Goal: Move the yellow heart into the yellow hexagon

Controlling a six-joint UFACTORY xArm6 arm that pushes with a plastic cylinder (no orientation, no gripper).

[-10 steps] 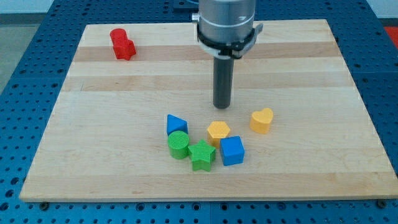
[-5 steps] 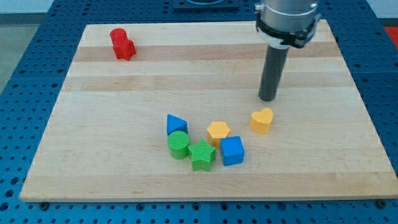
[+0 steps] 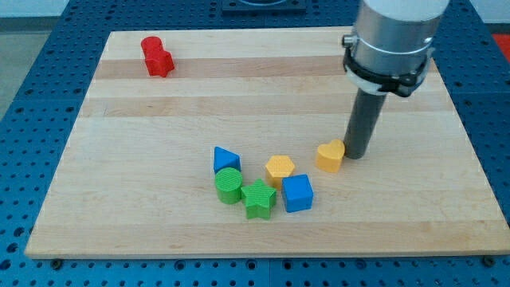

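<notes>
The yellow heart (image 3: 330, 156) lies on the wooden board (image 3: 159, 119), right of centre. The yellow hexagon (image 3: 280, 168) sits a short way to its left, slightly lower, with a small gap between them. My tip (image 3: 358, 155) is at the heart's right side, touching or almost touching it. The dark rod rises from there to the grey arm body at the view's top right.
A blue cube (image 3: 297, 192) sits just below the hexagon. A green star (image 3: 259, 199), a green cylinder (image 3: 229, 185) and a blue triangle (image 3: 225, 159) cluster to the hexagon's left. Two red blocks (image 3: 156, 56) stand at the board's top left.
My tip has moved from behind the hexagon, right and toward the camera, to the heart's right side. The heart has shifted slightly left toward the hexagon.
</notes>
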